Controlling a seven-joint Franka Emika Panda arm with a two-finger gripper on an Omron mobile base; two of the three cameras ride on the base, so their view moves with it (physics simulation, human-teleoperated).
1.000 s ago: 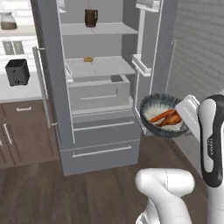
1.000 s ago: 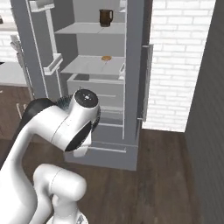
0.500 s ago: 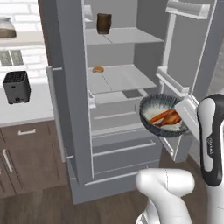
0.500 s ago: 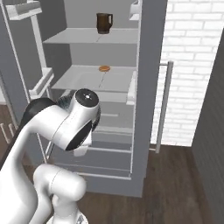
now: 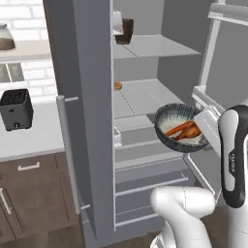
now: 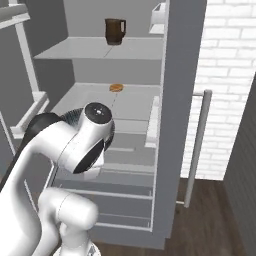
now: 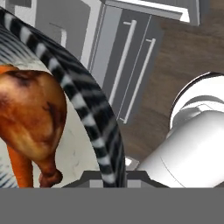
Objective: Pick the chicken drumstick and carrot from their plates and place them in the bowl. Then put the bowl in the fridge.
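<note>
1. The robot's hand (image 7: 114, 177) is clamped on the rim of the ribbed bowl (image 5: 180, 128), carrying it in mid-air in front of the open fridge (image 5: 92, 121); pinching the wall is likely the only purchase two thin fingers get on so wide a vessel.

2. Inside the bowl lie the chicken drumstick (image 7: 33, 116) and the carrot (image 7: 19, 168), resting against each other on the speckled floor (the bowl tilts slightly toward the camera in the left base view, yet neither reaches the rim).

3. The bowl hangs level with the middle shelf (image 5: 145, 94), just outside it, which suggests that shelf is the intended landing spot: it is broad and mostly bare.

4. A small round brown item (image 6: 116, 87) sits far back on that shelf, and a dark mug (image 6: 114, 30) stands on the shelf above, both well apart from the bowl, so they should not obstruct it.

5. The right door's bins (image 5: 208, 121) stand close beside the bowl, a likely snag if the arm swings wide.

6. On the counter (image 5: 29, 140) left of the fridge sits a black toaster (image 5: 16, 109), uninvolved.
</note>
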